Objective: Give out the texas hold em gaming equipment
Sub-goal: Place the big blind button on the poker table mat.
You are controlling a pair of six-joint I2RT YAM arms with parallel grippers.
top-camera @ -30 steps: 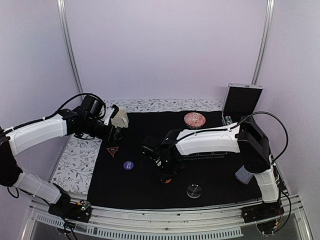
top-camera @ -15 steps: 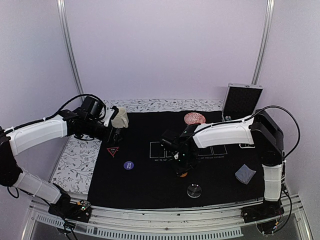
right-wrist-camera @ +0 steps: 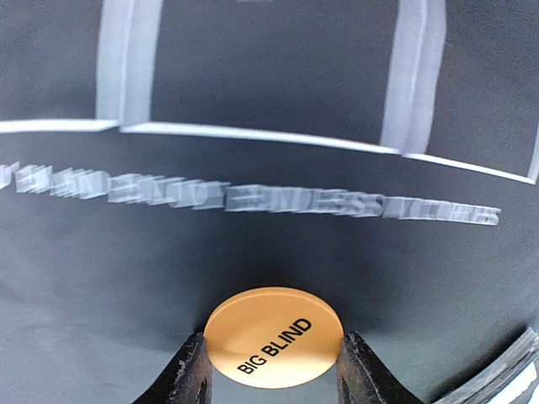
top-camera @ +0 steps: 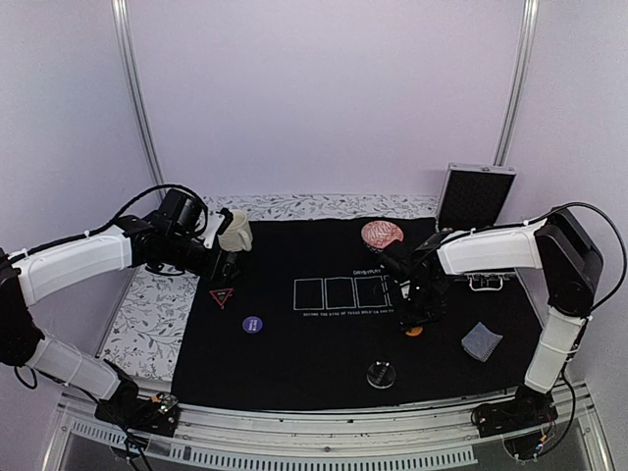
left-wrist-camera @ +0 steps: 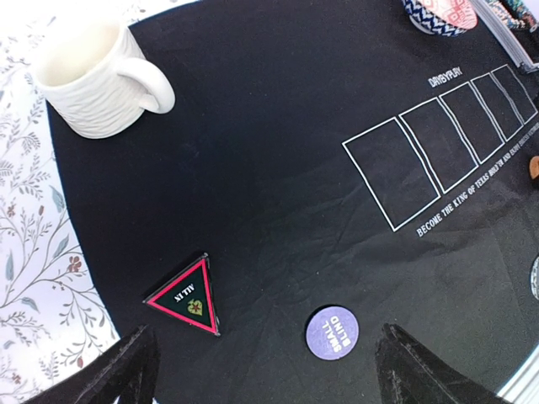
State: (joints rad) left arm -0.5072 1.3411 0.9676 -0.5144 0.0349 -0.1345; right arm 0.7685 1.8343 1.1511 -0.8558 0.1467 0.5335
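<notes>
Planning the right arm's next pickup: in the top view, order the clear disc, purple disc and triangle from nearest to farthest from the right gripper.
1. Clear disc: slightly left of the right gripper, toward the bases.
2. Purple disc: well to the left, on the left part of the mat.
3. Triangle: farthest, by the mat's left edge.
The right gripper is closed on the orange disc.

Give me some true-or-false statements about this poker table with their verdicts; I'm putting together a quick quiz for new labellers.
1. The right end effector grips the orange disc marked BIG BLIND. True.
2. The purple disc touches the triangle. False: they lie apart on the black mat.
3. The left end effector is open and holds nothing. True.
4. The cream mug lies on its side. False: it stands upright.
</notes>
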